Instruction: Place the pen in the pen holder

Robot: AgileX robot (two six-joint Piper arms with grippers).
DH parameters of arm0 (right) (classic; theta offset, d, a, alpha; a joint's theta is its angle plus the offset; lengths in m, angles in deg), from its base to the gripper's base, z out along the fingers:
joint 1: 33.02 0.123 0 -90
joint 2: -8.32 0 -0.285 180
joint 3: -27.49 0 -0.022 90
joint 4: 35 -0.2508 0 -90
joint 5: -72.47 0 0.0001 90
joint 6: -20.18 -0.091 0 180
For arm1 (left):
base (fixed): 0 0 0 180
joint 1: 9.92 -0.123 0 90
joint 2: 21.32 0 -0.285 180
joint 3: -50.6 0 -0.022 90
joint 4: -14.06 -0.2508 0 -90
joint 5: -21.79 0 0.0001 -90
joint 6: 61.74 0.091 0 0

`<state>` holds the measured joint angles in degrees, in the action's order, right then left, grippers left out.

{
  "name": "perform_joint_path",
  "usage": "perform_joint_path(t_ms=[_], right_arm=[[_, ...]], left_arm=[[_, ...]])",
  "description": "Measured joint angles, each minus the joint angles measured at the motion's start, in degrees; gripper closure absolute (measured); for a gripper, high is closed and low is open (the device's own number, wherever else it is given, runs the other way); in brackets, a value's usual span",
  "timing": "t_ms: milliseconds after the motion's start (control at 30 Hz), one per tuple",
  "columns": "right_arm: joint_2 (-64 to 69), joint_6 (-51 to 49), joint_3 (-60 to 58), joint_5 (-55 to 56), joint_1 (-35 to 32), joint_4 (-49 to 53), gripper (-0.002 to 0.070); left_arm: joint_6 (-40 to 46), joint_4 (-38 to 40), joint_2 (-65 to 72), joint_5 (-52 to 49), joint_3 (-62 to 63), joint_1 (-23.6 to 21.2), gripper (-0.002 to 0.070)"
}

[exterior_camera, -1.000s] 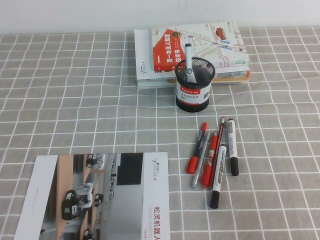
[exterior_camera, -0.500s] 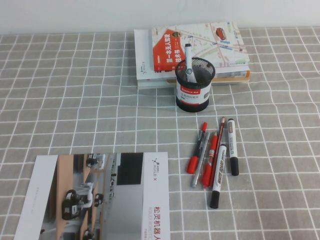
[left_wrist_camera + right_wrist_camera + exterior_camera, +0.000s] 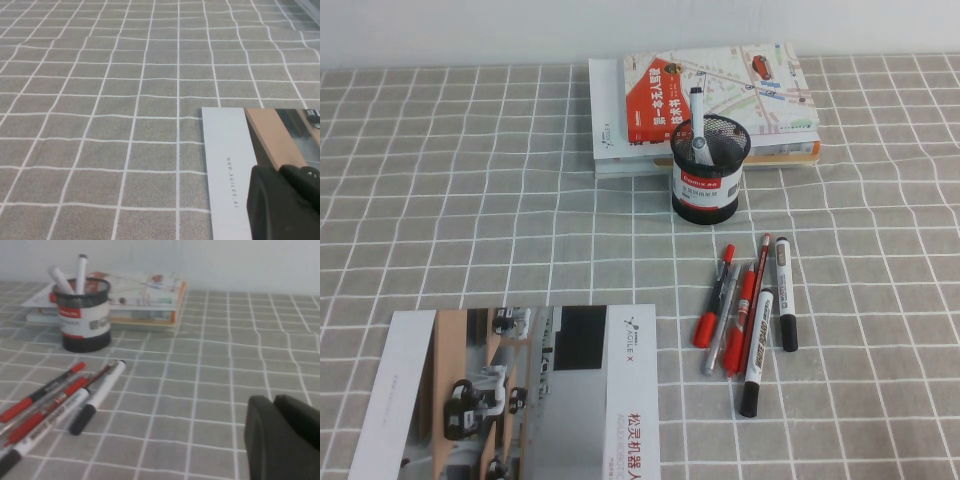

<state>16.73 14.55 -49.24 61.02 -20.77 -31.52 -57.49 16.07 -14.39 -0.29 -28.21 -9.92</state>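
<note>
Left tool [image 3: 285, 205], right tool [image 3: 282, 437] cropped by frame edge (tips unseen); brochure [image 3: 510, 400] cut off.

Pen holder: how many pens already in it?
2. A taller marker and a lower marker, both poking out of the pen holder; shorter ones could hide behind the mesh. Left gripper hangs over the booklet, right gripper over cloth near the loose pens.
</note>
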Motion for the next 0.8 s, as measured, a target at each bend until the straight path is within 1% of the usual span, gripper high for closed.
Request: perform_joint_path(t_ms=[133,267,367,500,633,800], right_arm=[[-1.0,0.8,-1.8,-1.4,-6.5,-0.4,0.0689],[-1.1,0.9,-2.0,-4.1,-8.7,-0.2,0.0689],[-1.1,0.9,-2.0,-6.5,-8.4,-0.1,0.0688],[-1.2,1.0,-2.0,-9.2,-5.8,-0.1,0.0689],[-1.2,1.0,-2.0,-9.7,-3.4,-0.1,0.0689],[-1.2,1.0,-2.0,-9.7,-2.5,-0.1,0.0689]], left_arm=[[0.0,0.0,0.0,0.0,0.0,0.0,0.0678],[0.0,0.0,0.0,0.0,0.0,0.0,0.0678],[0.0,0.0,0.0,0.0,0.0,0.0,0.0678],[0.0,0.0,0.0,0.0,0.0,0.0,0.0678],[0.0,0.0,0.0,0.0,0.0,0.0,0.0678],[0.0,0.0,0.0,0.0,0.0,0.0,0.0678]])
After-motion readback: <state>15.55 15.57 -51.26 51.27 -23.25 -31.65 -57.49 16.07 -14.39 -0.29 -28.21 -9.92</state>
